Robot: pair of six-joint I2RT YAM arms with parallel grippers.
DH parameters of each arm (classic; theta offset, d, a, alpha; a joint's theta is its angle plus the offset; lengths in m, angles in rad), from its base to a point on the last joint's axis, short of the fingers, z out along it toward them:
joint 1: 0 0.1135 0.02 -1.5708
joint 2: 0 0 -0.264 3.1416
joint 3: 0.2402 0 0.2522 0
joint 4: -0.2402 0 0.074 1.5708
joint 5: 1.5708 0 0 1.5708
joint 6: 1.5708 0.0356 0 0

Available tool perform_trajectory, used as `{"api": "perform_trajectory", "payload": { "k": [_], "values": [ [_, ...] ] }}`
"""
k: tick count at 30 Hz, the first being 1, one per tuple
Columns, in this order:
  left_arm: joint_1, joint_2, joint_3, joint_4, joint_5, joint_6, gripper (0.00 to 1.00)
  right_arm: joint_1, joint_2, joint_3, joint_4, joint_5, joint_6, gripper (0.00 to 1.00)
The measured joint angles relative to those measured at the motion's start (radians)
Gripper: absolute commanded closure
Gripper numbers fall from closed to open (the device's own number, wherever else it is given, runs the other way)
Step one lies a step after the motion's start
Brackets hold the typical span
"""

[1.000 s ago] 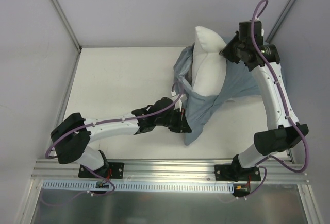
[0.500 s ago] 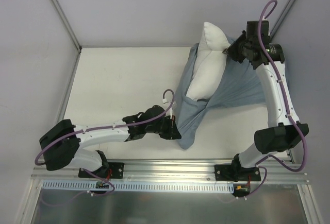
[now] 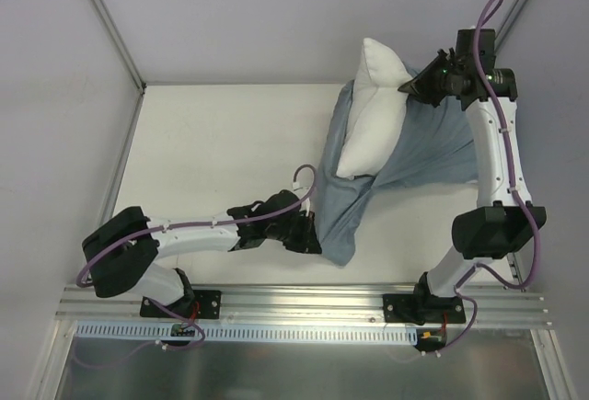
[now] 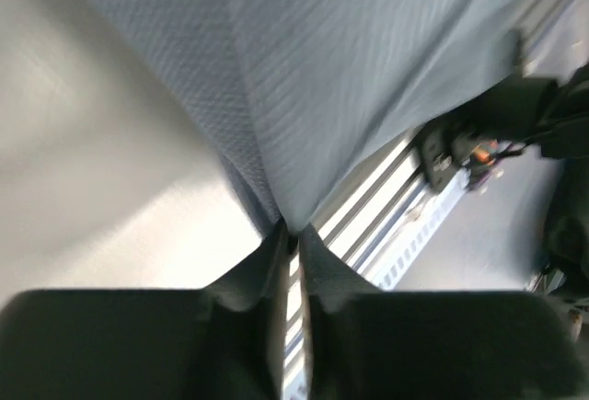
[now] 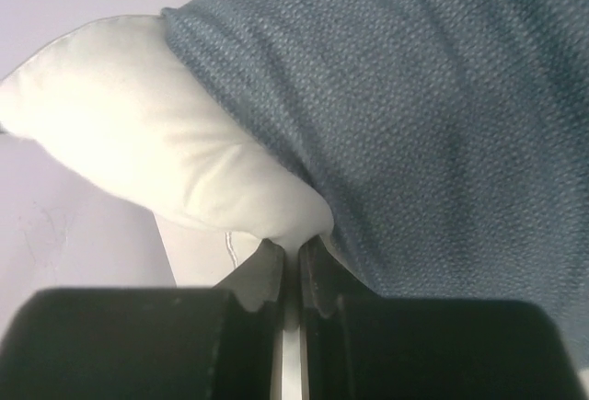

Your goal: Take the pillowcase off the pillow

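still pinching the pillowcase [image 3: 342, 211] in the left claw [image 3: 308, 237], low by the near edge of the tabletop [image 3: 212, 142]. from the left wrist view: jaws all but closed, a thin grey-blue fold nipped right at the tips, cloth fanning up taut from there. up at the far right, gripping the pillow [image 3: 373, 110] by a corner with the right claw [image 3: 411, 90]. from the right wrist view: squeezed narrow on white fabric, blue cloth lying just beside the pinch.

comparing with a second ago: swinging the right claw further back and to the right, hauling the pillow's top end up and away. dragging the case's near end down toward the rail and leftward through the first half second, then barely shifting it. pulling the two apart, in short. stretching the case longer and tighter between the claws. showing the pillow's lower end as a rounded white corner lying over the cloth, where a blue edge crossed it before. still flanked by cloth on both sides, though. hard to tell whether that lower end sits inside the opening or merely on it.

reading this as the stripping step well along, not finished. needing more separation, likely: keep the case pinned low, carry the pillow on up and clear. worth watching that thin left pinch, risking, on a slip, the whole limp sack riding along with the cushion.
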Motion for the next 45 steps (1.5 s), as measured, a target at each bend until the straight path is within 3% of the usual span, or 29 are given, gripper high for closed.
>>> {"api": "perform_trajectory", "payload": {
  "k": [3, 4, 6, 12, 14, 16, 17, 19, 25, 33, 45],
  "values": [
    [0.015, -0.017, -0.002, -0.109, 0.031, -0.002, 0.49, 0.000, -0.023, -0.053, 0.075, -0.021, -0.022, 0.99],
    [0.025, -0.029, -0.006, -0.156, 0.047, 0.001, 0.26, 0.000, -0.042, -0.087, 0.113, -0.021, -0.028, 0.99],
    [0.056, -0.085, -0.011, -0.238, 0.075, 0.000, 0.15, 0.001, -0.097, -0.179, 0.174, -0.027, -0.046, 0.99],
    [0.311, -0.480, 0.015, -0.318, 0.150, 0.030, 0.20, 0.049, -0.216, -0.298, 0.190, -0.055, -0.141, 0.99],
    [0.375, -0.506, 0.093, -0.339, 0.143, 0.051, 0.19, 0.099, -0.249, -0.338, 0.193, -0.045, -0.167, 0.99],
    [0.381, -0.441, 0.203, -0.352, 0.143, 0.068, 0.13, 0.156, -0.283, -0.394, 0.206, -0.024, -0.183, 0.99],
    [0.380, -0.389, 0.263, -0.356, 0.146, 0.072, 0.05, 0.194, -0.301, -0.427, 0.214, -0.011, -0.185, 0.99],
    [0.374, -0.276, 0.369, -0.352, 0.150, 0.081, 0.01, 0.251, -0.322, -0.476, 0.211, 0.005, -0.185, 0.99],
    [0.352, -0.037, 0.522, -0.364, 0.132, 0.098, 0.01, 0.354, -0.331, -0.507, 0.213, 0.035, -0.172, 0.99],
    [0.297, 0.055, 0.552, -0.319, 0.169, 0.101, 0.01, 0.455, -0.340, -0.509, 0.220, 0.076, -0.150, 0.99],
    [0.197, 0.072, 0.457, -0.127, 0.114, 0.040, 0.01, 0.473, -0.314, -0.509, 0.195, 0.089, -0.156, 0.99]
  ]
}}
